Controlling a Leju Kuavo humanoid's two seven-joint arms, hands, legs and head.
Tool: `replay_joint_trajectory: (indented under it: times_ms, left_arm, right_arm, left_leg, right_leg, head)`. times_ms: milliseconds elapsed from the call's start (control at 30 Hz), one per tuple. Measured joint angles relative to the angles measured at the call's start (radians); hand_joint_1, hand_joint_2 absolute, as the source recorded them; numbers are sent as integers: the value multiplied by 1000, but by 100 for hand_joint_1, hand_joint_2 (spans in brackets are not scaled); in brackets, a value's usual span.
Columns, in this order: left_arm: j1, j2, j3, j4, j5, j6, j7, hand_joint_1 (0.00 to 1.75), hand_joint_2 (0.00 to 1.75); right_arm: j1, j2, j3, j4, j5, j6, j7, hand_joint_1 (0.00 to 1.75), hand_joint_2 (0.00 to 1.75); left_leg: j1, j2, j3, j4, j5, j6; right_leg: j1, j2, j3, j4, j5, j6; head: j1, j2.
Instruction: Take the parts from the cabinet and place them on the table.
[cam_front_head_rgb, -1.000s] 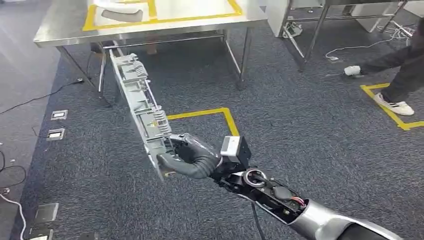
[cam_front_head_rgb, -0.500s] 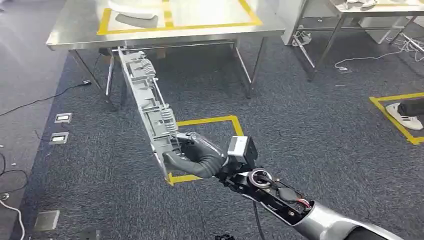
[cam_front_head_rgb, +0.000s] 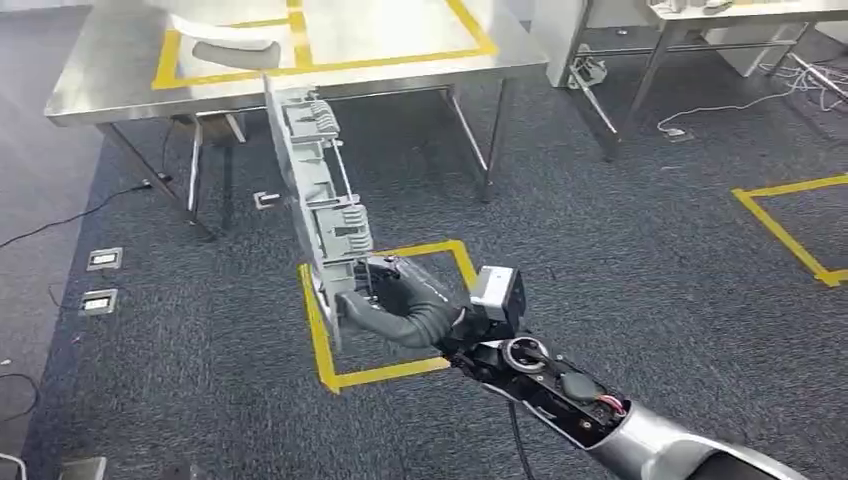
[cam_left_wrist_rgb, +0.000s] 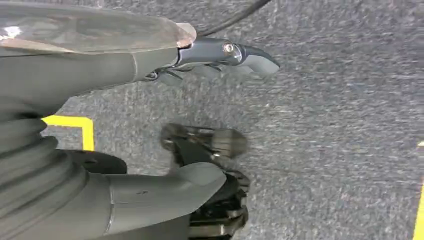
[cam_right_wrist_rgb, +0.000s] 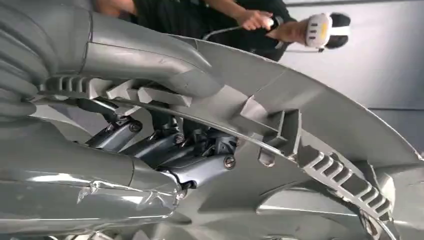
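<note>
Grey part (cam_front_head_rgb: 318, 205), frame centre, clenched in your right hand (cam_front_head_rgb: 385, 305): keep it level, land it on counter (cam_front_head_rgb: 110, 70).

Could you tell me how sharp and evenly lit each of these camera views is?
Head view: sharp and evenly lit, with soft glare on the steel table; the long grey part in the right hand reads clearly. Left wrist view: the left hand is crisp, the dark parts beyond it blurred. Right wrist view: the part is close and sharp, with a glossy highlight on the hand's cover.
</note>
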Motion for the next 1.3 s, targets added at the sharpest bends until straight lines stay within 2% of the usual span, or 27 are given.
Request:
replay_joint_trajectory:
  times_ms: [67,100,133,167,233,267,300,400,433,467,500,567,600,633,733,767,800,867,933,967,1000,1067,1100,1133,1200,1267,1300]
  left_arm:
    - [0,2,0,0,-1,0,0,0,175]
    - [1,2,0,0,-2,0,1,0,175]
    - [-2,2,0,0,-2,0,2,0,175]
    - [-2,2,0,0,-3,0,2,0,175]
    - [-4,-2,0,-2,-3,0,2,0,175]
    - [-6,-2,0,-3,-4,0,2,0,175]
    - [-6,-1,0,-3,-4,0,1,0,175]
    - [-7,1,0,-3,-6,0,2,0,175]
    - [-7,1,0,-3,-6,0,2,0,175]
    - [-4,0,0,-3,-7,0,1,0,175]
    - [-2,-1,0,-3,-8,-1,1,0,175]
    - [-2,-3,0,-3,-11,-7,-1,0,175]
    - [-2,-6,0,-3,-11,-9,-1,0,175]
    - [-3,-7,0,-3,-13,-11,0,0,175]
    - [-6,-5,0,-4,-15,-13,0,0,175]
    - [-7,-3,0,-4,-16,-13,0,0,175]
    - [-10,-3,0,-4,-17,-14,0,0,175]
    - [-11,-3,0,-4,-17,-14,0,0,175]
    - [-7,-2,0,-4,-17,-18,2,0,175]
    - [-6,-1,0,-4,-18,-19,2,0,175]
    - [-6,-1,0,-4,-19,-20,2,0,175]
    - [-6,2,0,-4,-23,-21,2,0,175]
    - [-5,2,0,-4,-27,-21,5,0,175]
    - [-10,1,0,-4,-30,-22,8,0,175]
    - [-10,1,0,-4,-36,-22,13,0,175]
    - [-12,2,0,-4,-42,-26,16,0,175]
    - [-13,6,0,-4,-43,-30,16,0,175]
  right_arm:
    - [0,-1,-5,-2,0,-1,0,175,175]
    - [0,-2,-8,-2,0,-1,-1,175,175]
    - [0,-2,-10,-5,0,-1,-2,175,175]
    - [1,-2,-12,-10,0,-1,-1,175,175]
    - [2,-2,-13,-16,0,-1,0,175,175]
    - [3,-3,-15,-18,0,-1,0,175,175]
    - [1,-4,-18,-19,0,-1,0,175,175]
    - [3,-6,-20,-21,0,-1,-1,175,175]
    - [9,-7,-20,-21,1,0,0,175,175]
    - [17,-8,-22,-21,4,0,2,175,175]
    - [22,-10,-24,-21,5,1,3,175,175]
    - [23,-10,-28,-21,5,4,4,175,175]
    - [23,-11,-31,-21,5,5,3,175,175]
    - [22,-11,-34,-21,5,6,3,175,175]
    - [24,-11,-37,-27,5,10,5,175,175]
    - [26,-11,-39,-28,5,10,5,175,175]
    - [25,-12,-43,-28,5,9,5,175,175]
    - [23,-12,-43,-31,5,10,5,175,175]
    - [27,-12,-44,-31,6,15,7,175,175]
    - [31,-12,-44,-31,11,16,10,175,175]
    - [34,-12,-45,-31,16,18,11,175,175]
    - [33,-12,-46,-31,18,19,13,175,175]
    - [32,-12,-47,-31,18,19,13,175,175]
    - [31,-12,-50,-31,18,19,13,175,175]
    - [33,-13,-52,-35,18,18,15,175,175]
    - [36,-17,-55,-38,16,11,19,175,175]
    - [35,-18,-57,-42,14,10,21,175,175]
  left_leg:
    - [0,0,44,-169,151,8]
    - [-5,0,45,-198,187,12]
    - [-8,2,50,-196,162,21]
    - [-13,-1,51,-196,179,27]
    - [-10,1,66,-204,168,39]
    - [-8,1,79,-207,165,44]
    - [-9,0,90,-208,158,51]
    - [-14,0,112,-207,136,61]
    - [-17,-1,122,-207,128,62]
    - [-19,-3,136,-207,119,63]
    - [-20,-4,149,-208,109,63]
    - [-22,-5,174,-209,90,62]
    - [-25,-6,178,-205,83,58]
    - [-26,-8,178,-210,78,53]
    - [-29,-5,198,-216,72,42]
    - [-27,-5,195,-202,63,36]
    - [-26,-4,168,-143,55,28]
    - [-15,-3,70,12,2,15]
    - [-3,-3,-9,108,-44,2]
    - [1,-3,-18,95,-26,-2]
    - [6,-2,-8,42,17,-7]
    - [17,0,56,-146,156,-16]
    - [20,1,73,-209,186,-20]
    - [9,0,70,-208,137,-8]
    - [8,-1,74,-206,163,12]
    - [10,-2,95,-209,158,25]
    - [8,-2,105,-211,152,32]
  right_leg:
    - [0,1,23,-2,-22,7]
    - [4,4,33,4,-31,13]
    - [4,9,30,0,-36,20]
    - [2,9,33,-3,-44,27]
    - [2,8,44,4,-46,37]
    - [0,0,33,23,-52,42]
    - [0,-9,13,79,-61,45]
    - [1,-12,-133,318,-153,48]
    - [1,-12,-161,343,-169,47]
    - [3,-12,-166,323,-157,43]
    - [8,-12,-156,267,-119,36]
    - [22,-14,-112,86,19,12]
    - [33,-16,-109,17,76,1]
    - [34,-15,-102,12,53,3]
    - [28,-16,-71,-6,63,-6]
    - [20,-17,-54,-18,64,-7]
    - [19,-16,-44,-25,63,-8]
    - [17,-16,-38,-26,54,-11]
    - [14,-12,-28,-25,41,-8]
    - [11,-10,-19,-25,33,-4]
    - [8,-10,-8,-24,24,0]
    - [0,-9,16,-19,3,12]
    - [1,-9,19,-18,-7,20]
    - [1,-5,24,-15,-11,27]
    - [1,-6,26,-7,-17,39]
    - [-3,-9,32,-3,-30,51]
    - [-4,-13,15,35,-47,54]
  head:
    - [-4,0]
    - [-8,0]
    - [-10,0]
    - [-5,0]
    - [-6,0]
    - [-1,0]
    - [3,0]
    - [16,0]
    - [18,0]
    - [21,0]
    - [26,0]
    - [31,0]
    - [30,0]
    - [29,0]
    - [28,0]
    - [29,0]
    - [19,0]
    - [12,0]
    - [9,0]
    - [8,0]
    - [6,0]
    - [3,0]
    - [-2,0]
    - [-10,0]
    - [-5,0]
    - [-1,0]
    - [2,0]
